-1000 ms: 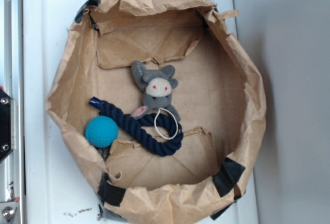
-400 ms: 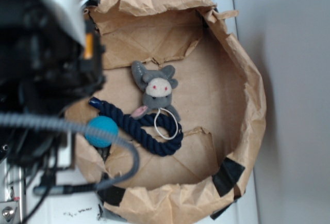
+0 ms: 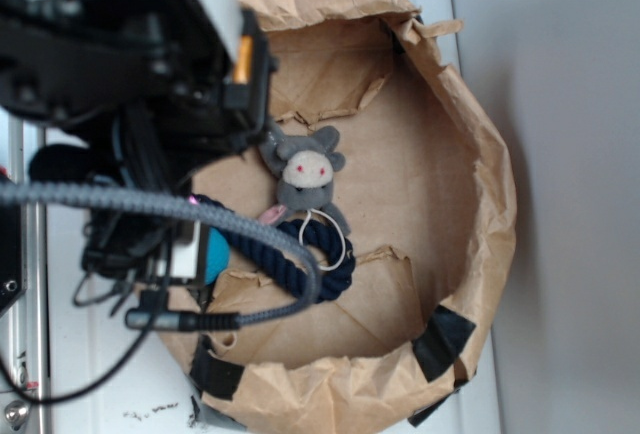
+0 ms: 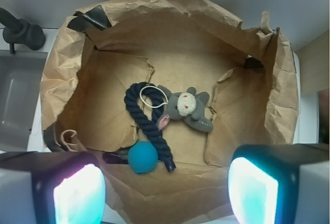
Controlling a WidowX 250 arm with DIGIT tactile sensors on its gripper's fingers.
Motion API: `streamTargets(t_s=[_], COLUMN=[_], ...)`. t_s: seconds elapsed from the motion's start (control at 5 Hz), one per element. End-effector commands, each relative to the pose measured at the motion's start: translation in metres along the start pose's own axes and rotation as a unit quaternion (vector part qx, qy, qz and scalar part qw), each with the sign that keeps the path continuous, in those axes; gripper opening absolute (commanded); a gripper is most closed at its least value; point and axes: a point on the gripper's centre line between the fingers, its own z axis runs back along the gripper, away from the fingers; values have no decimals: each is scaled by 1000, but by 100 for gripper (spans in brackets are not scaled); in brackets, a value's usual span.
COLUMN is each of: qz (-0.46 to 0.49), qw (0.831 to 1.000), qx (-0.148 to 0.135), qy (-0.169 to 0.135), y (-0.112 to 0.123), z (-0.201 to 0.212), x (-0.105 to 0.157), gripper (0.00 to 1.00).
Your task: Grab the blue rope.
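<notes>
Our gripper point(image 4: 165, 193) hangs above the near edge of a crumpled brown paper bag point(image 4: 278, 95), its two fingers point(image 4: 67, 190) spread wide apart with nothing between them. On the bag's floor we see the blue rope point(image 4: 147, 123), a thick dark navy twist looped at its far end, one end lying just beside a turquoise ball point(image 4: 142, 157). A grey plush toy point(image 4: 185, 108) lies against the loop, where a thin white ring point(image 4: 152, 96) rests.
</notes>
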Motion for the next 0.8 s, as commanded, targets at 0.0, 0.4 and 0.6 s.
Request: streamTargets(t_s=[0.0,0.4,0.6], qz=[-6,-11,-4], qw=[1000,1000,999], qx=[2,16,33], qy=[-14,-13,-4], y=[-3,13,33], z=[8,-19,-34], x=[6,11,27], gripper=[100,100,100])
